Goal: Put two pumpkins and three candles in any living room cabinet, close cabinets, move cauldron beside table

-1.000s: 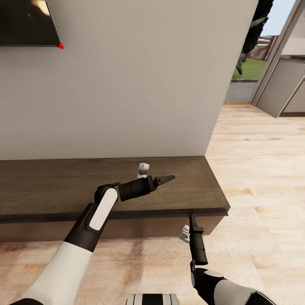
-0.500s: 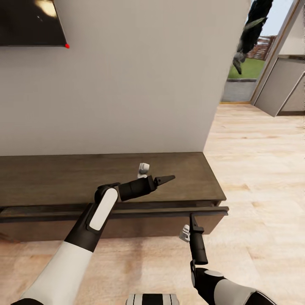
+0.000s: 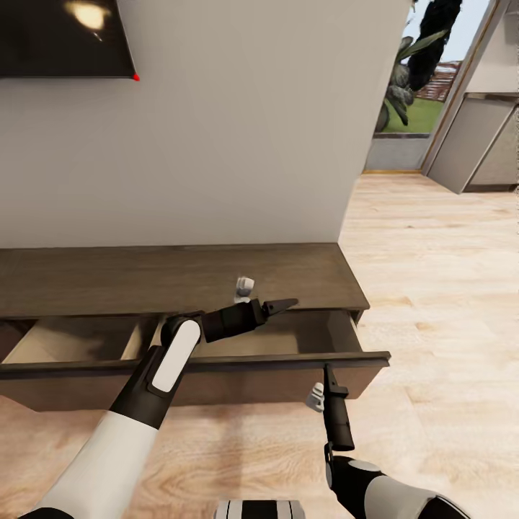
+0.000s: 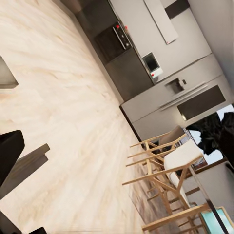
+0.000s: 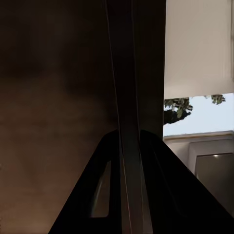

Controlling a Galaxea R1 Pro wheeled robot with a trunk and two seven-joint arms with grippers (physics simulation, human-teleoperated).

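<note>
**Gripping the drawer's top edge**

Pinching the thin top lip of the drawer front, the right gripper (image 3: 329,369) stands upright at the lower middle of the head view; in the right wrist view its two dark fingers (image 5: 105,185) sit clenched on either side of that narrow edge, with dark wood to one side. Its black forearm drops to the bottom right of the frame.

Higher and left of centre, the left gripper (image 3: 287,303) points rightward over the open drawer, its fingers spread wide open with nothing between them. From it a black wrist and white arm run down to the lower left corner.

The cabinet (image 3: 180,277), long, low and dark brown, spans the middle of the frame against a pale wall. Its drawer (image 3: 238,364) is pulled out, showing pale wood compartments with a divider at the left; what shows of their floors is bare.

A dark screen (image 3: 58,36) hangs at the upper left. Light wooden floor (image 3: 432,288) fills the right side. The left wrist view looks across that floor to wooden chairs (image 4: 165,170) and kitchen units.
</note>
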